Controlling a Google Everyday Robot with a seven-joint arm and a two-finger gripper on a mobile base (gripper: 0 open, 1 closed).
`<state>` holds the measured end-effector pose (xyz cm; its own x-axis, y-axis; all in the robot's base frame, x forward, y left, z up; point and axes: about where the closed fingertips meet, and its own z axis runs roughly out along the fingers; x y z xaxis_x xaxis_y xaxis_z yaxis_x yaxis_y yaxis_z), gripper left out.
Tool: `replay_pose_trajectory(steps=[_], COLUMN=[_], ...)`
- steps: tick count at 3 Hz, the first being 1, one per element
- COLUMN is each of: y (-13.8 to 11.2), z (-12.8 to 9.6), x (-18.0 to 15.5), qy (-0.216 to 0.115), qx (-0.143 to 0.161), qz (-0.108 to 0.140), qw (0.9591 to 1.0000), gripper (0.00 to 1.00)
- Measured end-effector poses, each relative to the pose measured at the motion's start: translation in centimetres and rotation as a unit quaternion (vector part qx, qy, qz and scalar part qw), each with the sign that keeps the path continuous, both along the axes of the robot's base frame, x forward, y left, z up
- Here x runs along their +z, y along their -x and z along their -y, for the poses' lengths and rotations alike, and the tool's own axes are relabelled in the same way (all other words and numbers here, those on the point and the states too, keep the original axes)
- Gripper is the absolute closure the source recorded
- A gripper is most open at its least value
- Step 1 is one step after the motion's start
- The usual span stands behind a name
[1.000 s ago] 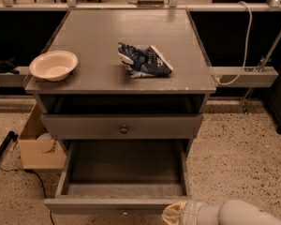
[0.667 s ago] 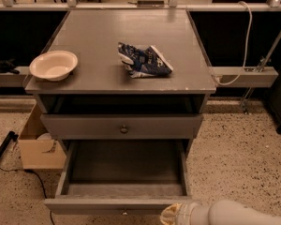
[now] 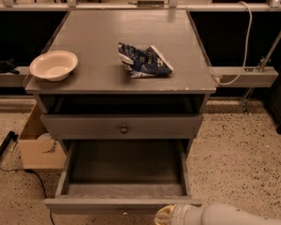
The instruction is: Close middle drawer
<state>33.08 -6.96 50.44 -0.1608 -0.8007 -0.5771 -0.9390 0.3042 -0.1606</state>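
While the middle drawer (image 3: 93, 204) stands pulled far out of the grey cabinet, the end effector (image 3: 165, 214) sits low at the bottom edge of view, just beside the right part of that drawer's front. I cannot tell whether it touches the front, but it is clenched. Above, the uppermost front (image 3: 84, 125) with its round knob is nearly pushed in. On the desk (image 3: 107, 32), a pale bowl (image 3: 54, 64) rests near the left front corner, and a crumpled blue bag (image 3: 143, 60) lies near the middle, well apart. A cardboard box (image 3: 37, 146) stands on the floor at the cabinet's left.
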Motion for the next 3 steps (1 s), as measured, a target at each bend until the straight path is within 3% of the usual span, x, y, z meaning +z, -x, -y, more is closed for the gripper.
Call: replay_pose_trajectory(steps=[1,3], y=[0.4,-0.9], z=[-1.0,0.2], x=[-3.3,-9.3], qy=[0.021,0.045], qx=[0.018,0.016], qz=[-0.01,-0.037], qw=[0.9996,0.9982], gripper=[1.0,1.0])
